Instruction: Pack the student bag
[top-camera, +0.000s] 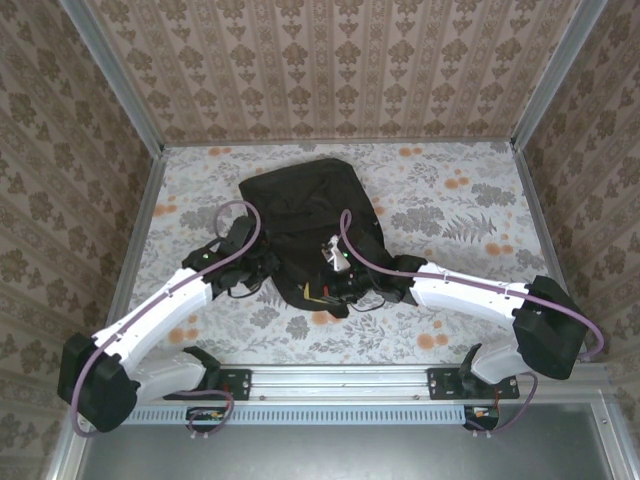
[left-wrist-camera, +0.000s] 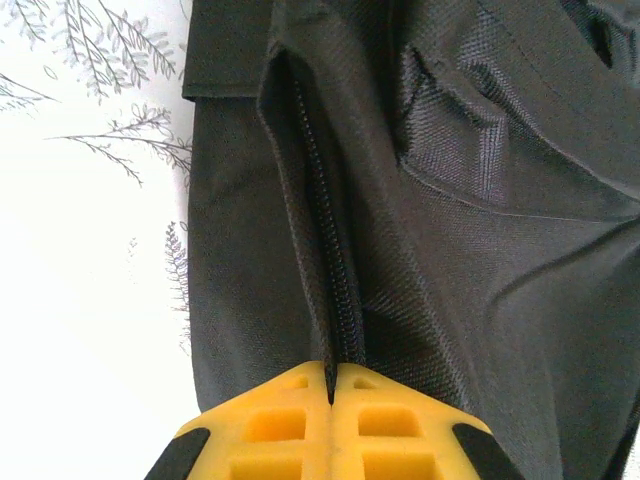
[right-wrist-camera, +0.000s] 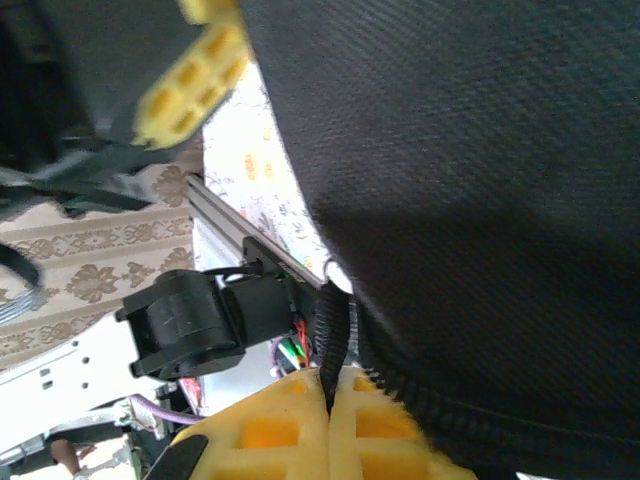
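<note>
The student bag (top-camera: 300, 210), a large black fabric backpack, lies in the middle of the floral table with its near end towards the arms. My left gripper (top-camera: 268, 272) is at the bag's near left edge. In the left wrist view its yellow fingers (left-wrist-camera: 290, 420) are shut on the bag's zipper edge (left-wrist-camera: 335, 300). My right gripper (top-camera: 345, 280) is at the near right edge. There its yellow fingers (right-wrist-camera: 290, 430) are shut on a fold of zipper tape (right-wrist-camera: 330, 335), lifting the black fabric (right-wrist-camera: 470, 150).
Patterned walls close in the table (top-camera: 450, 200) on three sides. A metal rail (top-camera: 340, 380) with both arm bases runs along the near edge. The left gripper's yellow fingers (right-wrist-camera: 195, 70) and a black arm joint (right-wrist-camera: 190, 320) are close to the right gripper.
</note>
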